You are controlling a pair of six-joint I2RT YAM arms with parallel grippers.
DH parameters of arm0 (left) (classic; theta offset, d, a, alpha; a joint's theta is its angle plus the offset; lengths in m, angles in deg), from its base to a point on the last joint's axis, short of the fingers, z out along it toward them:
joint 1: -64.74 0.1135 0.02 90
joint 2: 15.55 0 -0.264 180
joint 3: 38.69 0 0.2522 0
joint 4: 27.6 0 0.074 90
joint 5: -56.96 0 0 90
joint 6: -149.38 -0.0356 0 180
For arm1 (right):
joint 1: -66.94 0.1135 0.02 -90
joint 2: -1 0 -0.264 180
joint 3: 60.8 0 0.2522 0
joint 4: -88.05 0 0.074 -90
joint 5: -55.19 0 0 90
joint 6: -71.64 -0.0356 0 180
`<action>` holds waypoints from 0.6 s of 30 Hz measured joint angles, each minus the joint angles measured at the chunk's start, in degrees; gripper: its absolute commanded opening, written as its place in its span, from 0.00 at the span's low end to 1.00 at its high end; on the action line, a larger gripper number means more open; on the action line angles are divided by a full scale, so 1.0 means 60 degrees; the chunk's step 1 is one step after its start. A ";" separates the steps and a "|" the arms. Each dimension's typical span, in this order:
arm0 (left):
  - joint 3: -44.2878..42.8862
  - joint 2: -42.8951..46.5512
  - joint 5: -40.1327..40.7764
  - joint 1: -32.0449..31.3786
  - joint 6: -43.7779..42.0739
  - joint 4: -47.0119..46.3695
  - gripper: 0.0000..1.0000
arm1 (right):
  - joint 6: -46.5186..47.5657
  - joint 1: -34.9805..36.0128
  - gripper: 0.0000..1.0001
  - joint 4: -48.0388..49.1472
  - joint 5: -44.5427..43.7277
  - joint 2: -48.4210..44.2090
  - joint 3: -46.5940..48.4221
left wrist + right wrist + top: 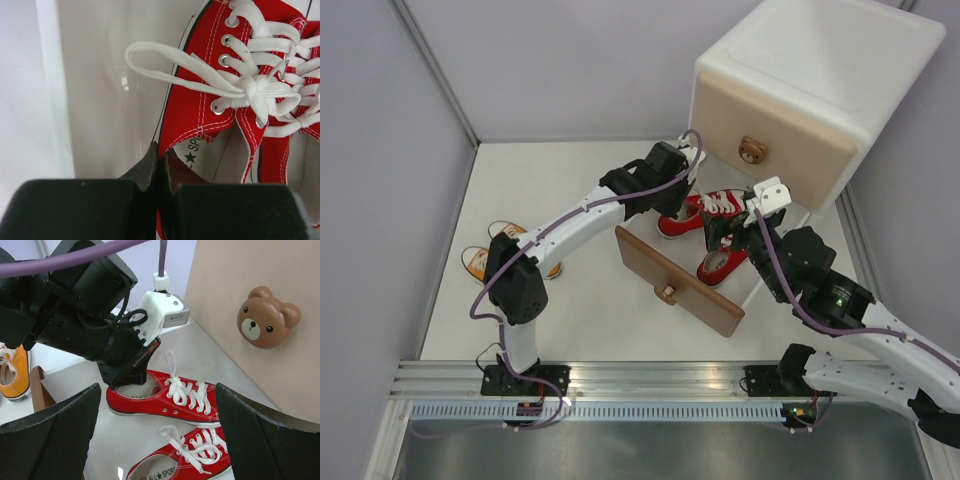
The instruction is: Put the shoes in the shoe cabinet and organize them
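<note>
When you look from above, you count four shoes: two orange shoes (pixel 485 258) side by side on the desk (pixel 590 310) at the left, and two red ones inside the pulled-out brown lower drawer (pixel 685 272) of the shoe cabinet (pixel 820 60). The far red shoe (pixel 682 220) and the near red shoe (pixel 722 266) lie apart. The beige upper drawer (pixel 790 140) is closed. Your left end effector (pixel 675 200) sits at the far shoe's heel, and the right end effector (pixel 728 238) is over the drawer.

From your left wrist, the left end effector (pixel 159 162) is pinched closed on that shoe's (pixel 200 100) heel rim, with bare drawer floor to its left.

From your right wrist, the right end effector (pixel 157 410) is spread wide and holds nothing above both red shoes (pixel 165 400) (pixel 190 460), and one orange shoe (pixel 15 375) shows at the left edge.
</note>
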 measured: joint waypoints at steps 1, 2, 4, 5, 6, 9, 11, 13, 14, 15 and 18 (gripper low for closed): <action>0.0000 -0.0007 0.0142 -0.0015 0.0040 -0.0029 0.02 | 0.0000 0.0000 0.98 -0.0015 0.0000 0.0113 0.0044; 0.0000 -0.0007 0.0266 -0.0018 0.0098 -0.0080 0.02 | 0.0000 0.0000 0.98 -0.0029 0.0004 0.0200 0.0076; -0.0004 -0.0025 0.0499 -0.0051 0.0211 -0.0193 0.02 | 0.0004 0.0004 0.98 -0.0033 0.0000 0.0302 0.0131; -0.0004 -0.0047 0.0627 -0.0062 0.0280 -0.0237 0.02 | 0.0004 0.0000 0.98 -0.0036 0.0004 0.0346 0.0164; -0.0004 -0.0073 0.0769 -0.0073 0.0342 -0.0280 0.02 | 0.0000 0.0000 0.98 -0.0029 0.0000 0.0375 0.0186; -0.0004 -0.0117 0.1162 -0.0084 0.0554 -0.0372 0.02 | 0.0000 0.0000 0.98 -0.0026 -0.0004 0.0430 0.0259; -0.0004 -0.0120 0.1300 -0.0087 0.0707 -0.0430 0.02 | -0.0004 0.0004 0.98 -0.0011 0.0000 0.0463 0.0302; 0.0000 -0.0120 0.1322 -0.0087 0.0816 -0.0474 0.02 | -0.0004 0.0000 0.98 0.0000 -0.0004 0.0470 0.0306; 0.0000 -0.0124 0.1319 -0.0087 0.0849 -0.0506 0.02 | -0.0004 0.0000 0.98 0.0000 -0.0004 0.0470 0.0306; 0.0000 -0.0131 0.1304 -0.0087 0.0882 -0.0543 0.02 | -0.0004 0.0000 0.98 0.0000 -0.0004 0.0470 0.0306; 0.0000 -0.0149 0.1231 -0.0087 0.0947 -0.0616 0.02 | -0.0007 0.0000 0.98 0.0000 -0.0007 0.0466 0.0306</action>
